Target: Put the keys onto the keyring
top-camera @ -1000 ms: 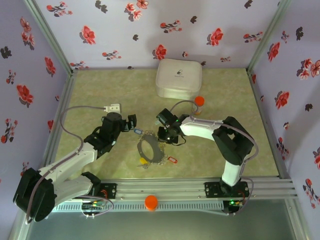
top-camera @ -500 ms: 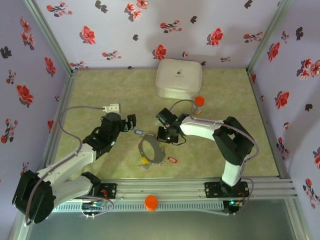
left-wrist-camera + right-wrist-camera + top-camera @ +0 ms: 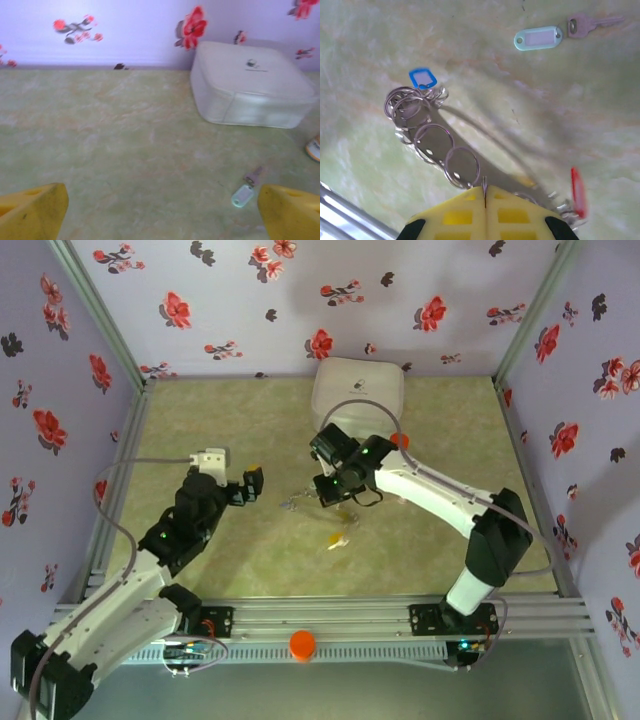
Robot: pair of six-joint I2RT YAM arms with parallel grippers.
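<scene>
The right end effector (image 3: 485, 197), pinched shut on the dark, silvery-chained hoop keyring (image 3: 462, 167), has lifted it off the green tabletop (image 3: 560, 100) with a blue key tag (image 3: 422, 78) and a red key tag (image 3: 577, 192) dangling beneath, while the wide-open left end effector (image 3: 161, 212) faces the loose pale-mint tagged key (image 3: 243, 195), likely next.

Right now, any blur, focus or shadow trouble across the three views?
Right wrist: small red tag smeared, chain of silvery rings sharp, long shadow beneath. Left wrist: yellow fingers soft at the corners. Top external: small yellow tag blurred.
</scene>
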